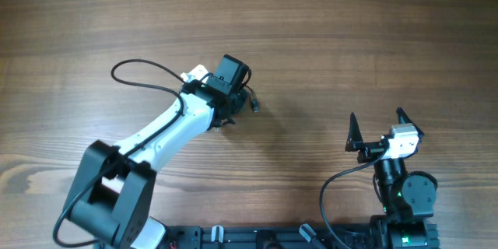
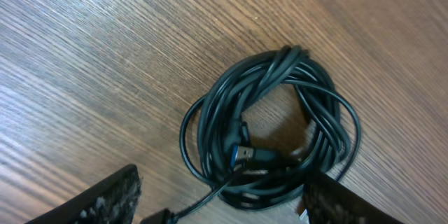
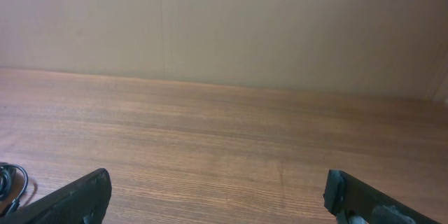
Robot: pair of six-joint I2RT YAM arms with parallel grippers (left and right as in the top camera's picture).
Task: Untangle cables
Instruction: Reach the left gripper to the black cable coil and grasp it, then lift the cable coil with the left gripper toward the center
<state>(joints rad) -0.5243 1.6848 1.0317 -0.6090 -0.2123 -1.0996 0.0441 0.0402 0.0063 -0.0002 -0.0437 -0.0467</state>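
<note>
A coiled bundle of black cable (image 2: 269,133) lies on the wooden table, with a blue-tipped USB plug (image 2: 246,155) inside the coil. In the overhead view the bundle is mostly hidden under my left gripper (image 1: 231,97); only a plug end (image 1: 254,106) shows. My left gripper (image 2: 220,199) is open, its fingers on either side of the coil's near edge, just above it. My right gripper (image 1: 375,128) is open and empty at the right, far from the cables. It also shows open in the right wrist view (image 3: 220,192).
The left arm's own black wire (image 1: 144,74) loops over the table at the upper left. A bit of the cable shows at the left edge of the right wrist view (image 3: 10,182). A plain wall stands beyond the table's far edge (image 3: 224,80).
</note>
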